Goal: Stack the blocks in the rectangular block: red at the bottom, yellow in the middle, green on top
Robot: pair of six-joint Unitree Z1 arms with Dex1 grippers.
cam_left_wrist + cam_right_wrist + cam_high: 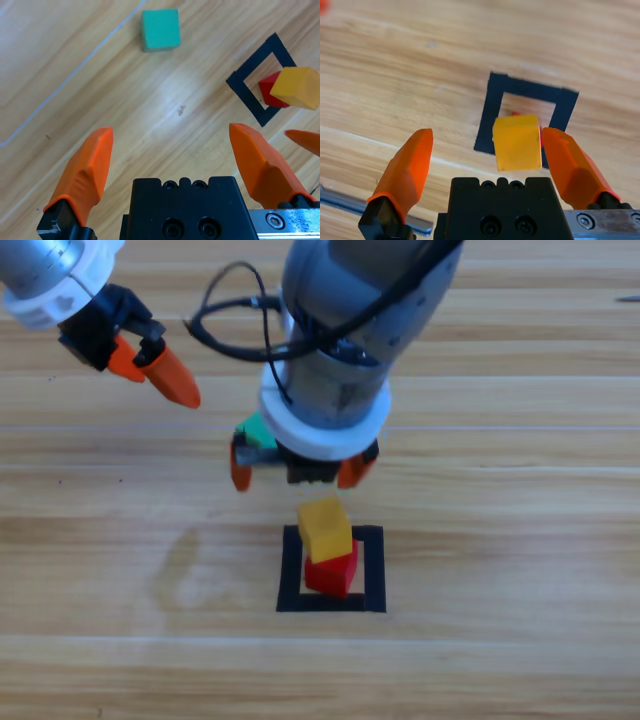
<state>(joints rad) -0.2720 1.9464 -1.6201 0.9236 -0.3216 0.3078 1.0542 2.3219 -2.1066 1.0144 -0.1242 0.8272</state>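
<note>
— Hovering over the taped square, is the right gripper [297,466] holding anything?

— Nothing. Its jaws stand spread, apart from the yellow cube [326,528] just below them.

— Position of that cube?

— It sits on the red cube [333,571], turned slightly askew. The red cube rests inside the black tape outline [290,570].

— And the green cube [160,29]?

— On the table beyond the outline, largely hidden under the right arm in the high view.

— The left gripper [157,368]?

— Well away from the outline, above the table, jaws spread and empty.
</note>
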